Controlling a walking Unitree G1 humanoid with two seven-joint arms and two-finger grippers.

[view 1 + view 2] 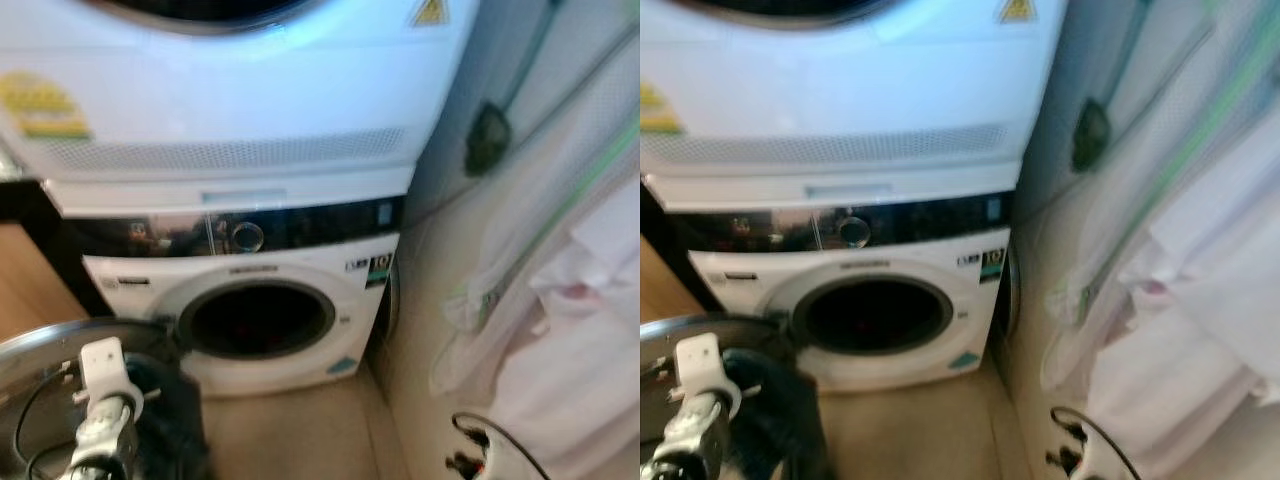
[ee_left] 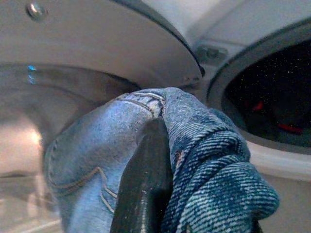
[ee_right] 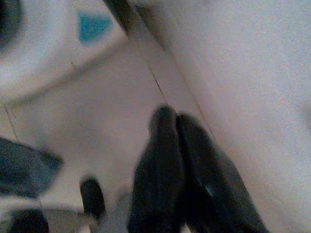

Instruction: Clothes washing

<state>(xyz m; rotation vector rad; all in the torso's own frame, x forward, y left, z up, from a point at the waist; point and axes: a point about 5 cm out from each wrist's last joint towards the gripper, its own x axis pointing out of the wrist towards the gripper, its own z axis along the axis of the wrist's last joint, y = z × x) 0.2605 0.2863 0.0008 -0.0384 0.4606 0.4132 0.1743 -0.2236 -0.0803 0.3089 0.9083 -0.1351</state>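
**Denim held at the washer door**

Denim fills the left wrist view: we see a bundle of jeans point(image 2: 194, 160), blue with stitched seams, pinched by the left gripper point(image 1: 150, 400), one black finger point(image 2: 146, 179) pressed into a fold of the cloth. In the head views the bundle hangs dark and bunched below the left arm, just beside the open door point(image 1: 60, 345) of the washing machine point(image 1: 240, 300) and short of the drum opening point(image 1: 257, 318).

We judge the jeans to be soft but thick, fairly heavy for a garment, and apt to drape and trail; the weave is rough, so slipping seems unlikely. A hold on a doubled fold or a stitched seam, as here, should carry the weight better than a single layer of cloth.

The drum is dark inside. The left wrist view shows a few red patches within it, possibly other clothing; we cannot tell more. Above the washer stands a second white machine point(image 1: 220, 90).

The right gripper point(image 3: 177, 126) hangs over the pale floor point(image 3: 97, 121) near the wall point(image 3: 252, 73), its two fingers pressed together on nothing. White cloth point(image 1: 560, 330) hangs on the right.
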